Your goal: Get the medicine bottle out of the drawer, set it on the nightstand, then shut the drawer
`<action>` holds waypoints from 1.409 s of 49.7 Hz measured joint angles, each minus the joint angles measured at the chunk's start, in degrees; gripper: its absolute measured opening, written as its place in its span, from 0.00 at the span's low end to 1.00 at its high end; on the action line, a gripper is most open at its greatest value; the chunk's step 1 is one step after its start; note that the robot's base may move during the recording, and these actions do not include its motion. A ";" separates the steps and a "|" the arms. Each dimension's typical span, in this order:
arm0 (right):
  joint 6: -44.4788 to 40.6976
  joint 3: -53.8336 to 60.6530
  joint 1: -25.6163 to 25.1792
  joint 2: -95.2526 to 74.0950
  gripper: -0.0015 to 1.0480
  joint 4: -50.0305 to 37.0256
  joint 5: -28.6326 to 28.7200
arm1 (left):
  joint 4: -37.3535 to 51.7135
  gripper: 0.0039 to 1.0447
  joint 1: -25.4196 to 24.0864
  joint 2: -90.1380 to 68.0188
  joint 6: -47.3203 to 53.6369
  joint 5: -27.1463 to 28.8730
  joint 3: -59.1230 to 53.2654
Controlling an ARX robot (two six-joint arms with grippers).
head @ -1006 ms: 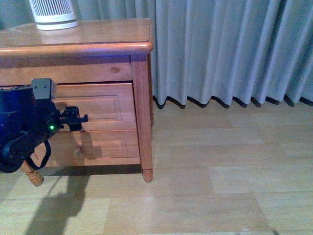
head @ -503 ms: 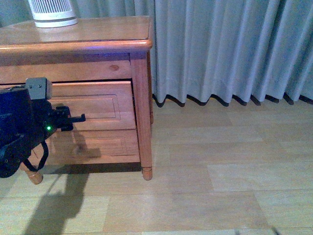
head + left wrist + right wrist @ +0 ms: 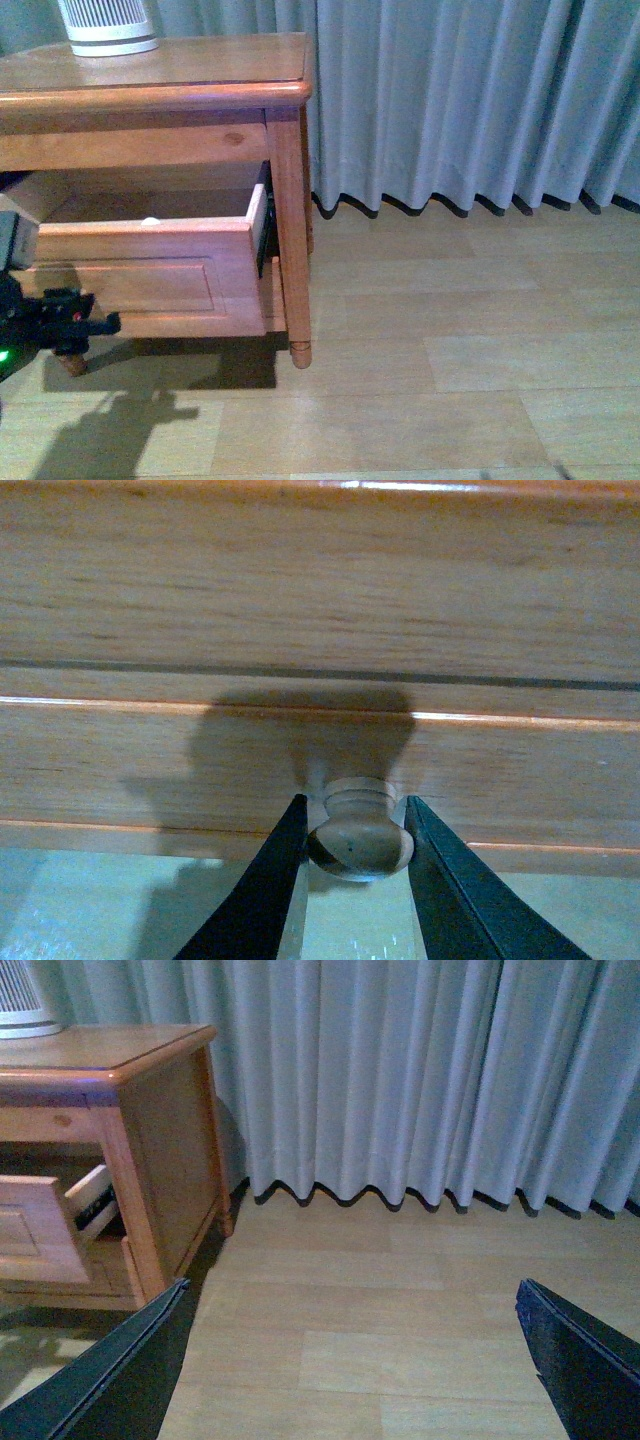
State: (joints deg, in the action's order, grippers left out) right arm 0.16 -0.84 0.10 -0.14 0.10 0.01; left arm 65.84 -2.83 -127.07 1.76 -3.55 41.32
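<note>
the black left gripper [image 3: 78, 320] sits low at the left, its fingers [image 3: 265, 880] closed to a narrow gap around the small round wooden knob [image 3: 357, 832], touching it on both sides, probably so it can work the drawer. the orange-brown wooden top drawer [image 3: 150, 275] stands open from the orange-brown wooden nightstand [image 3: 200, 70]. the small white medicine bottle [image 3: 150, 221] barely shows above the drawer's front edge, near its middle. the black right gripper [image 3: 350, 1360] hangs well apart above the floor, fingers spread wide, holding nothing.
</note>
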 joint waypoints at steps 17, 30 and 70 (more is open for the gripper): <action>0.00 0.00 0.00 0.00 0.93 0.00 0.00 | -1.42 0.23 -1.25 11.43 1.25 -0.81 -14.23; 0.00 0.00 0.02 0.00 0.93 0.00 0.02 | -4.28 0.52 -1.42 16.76 3.63 -0.59 -16.35; -0.02 0.00 0.00 0.00 0.93 0.00 -0.04 | -27.32 0.72 2.47 73.24 -3.08 3.21 -26.67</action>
State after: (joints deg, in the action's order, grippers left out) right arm 0.14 -0.84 0.10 -0.14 0.10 -0.03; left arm 38.52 -0.36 -53.82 -1.32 -0.34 14.66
